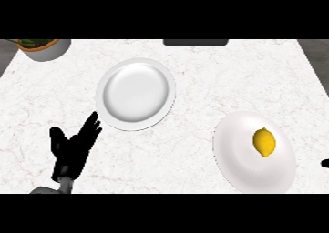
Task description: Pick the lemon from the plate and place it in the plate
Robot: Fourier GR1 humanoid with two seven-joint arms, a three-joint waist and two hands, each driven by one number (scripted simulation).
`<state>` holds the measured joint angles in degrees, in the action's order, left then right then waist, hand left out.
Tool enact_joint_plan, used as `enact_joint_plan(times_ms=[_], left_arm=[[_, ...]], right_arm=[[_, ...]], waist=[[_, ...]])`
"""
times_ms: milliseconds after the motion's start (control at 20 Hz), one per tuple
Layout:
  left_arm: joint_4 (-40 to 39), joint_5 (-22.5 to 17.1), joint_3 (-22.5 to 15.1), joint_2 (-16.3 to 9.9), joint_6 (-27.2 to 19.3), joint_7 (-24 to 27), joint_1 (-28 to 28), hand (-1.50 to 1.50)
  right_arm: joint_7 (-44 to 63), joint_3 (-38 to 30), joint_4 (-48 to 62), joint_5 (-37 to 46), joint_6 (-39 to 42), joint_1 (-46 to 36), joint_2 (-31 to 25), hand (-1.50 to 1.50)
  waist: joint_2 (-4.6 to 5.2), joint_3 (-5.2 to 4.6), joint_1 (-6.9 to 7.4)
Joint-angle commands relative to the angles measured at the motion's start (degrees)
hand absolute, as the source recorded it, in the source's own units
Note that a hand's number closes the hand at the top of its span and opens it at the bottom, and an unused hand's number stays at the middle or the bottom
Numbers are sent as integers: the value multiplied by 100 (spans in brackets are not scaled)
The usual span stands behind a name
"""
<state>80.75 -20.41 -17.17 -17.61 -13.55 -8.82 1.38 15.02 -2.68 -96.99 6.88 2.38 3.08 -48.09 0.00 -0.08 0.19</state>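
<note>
A yellow lemon point(264, 142) lies on a white plate point(237, 159) at the right front of the counter. A second white plate point(136, 93) sits bare toward the back, left of centre. My left hand point(71, 150) stands open at the lower left, fingers straight and pointing up toward the bare plate's near rim, holding nothing. Only a small black tip of my right hand point(328, 163) shows at the right edge, just right of the lemon's plate; its fingers are hidden.
A pot with a green plant point(42, 47) stands at the back left corner. A dark object point(196, 42) lies at the counter's far edge. White marble counter point(193, 68) spreads between the plates.
</note>
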Motion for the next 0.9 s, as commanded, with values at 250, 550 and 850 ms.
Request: enact_joint_plan(times_ms=[250,550,850], left_arm=[[182,237,162,194,36,-239,-48,0],[-225,372,387,388,263,-24,46,0],[37,379,625,220,592,-368,-46,0]], right_arm=[[1186,805,-301,1358,136,-395,761,-150],[1727,891,-383,1475,632,-432,1279,-150],[1269,1197,633,2123,448,-855,2076,-150]], waist=[[-3,7,-11],[-4,6,-36],[2,9,0]])
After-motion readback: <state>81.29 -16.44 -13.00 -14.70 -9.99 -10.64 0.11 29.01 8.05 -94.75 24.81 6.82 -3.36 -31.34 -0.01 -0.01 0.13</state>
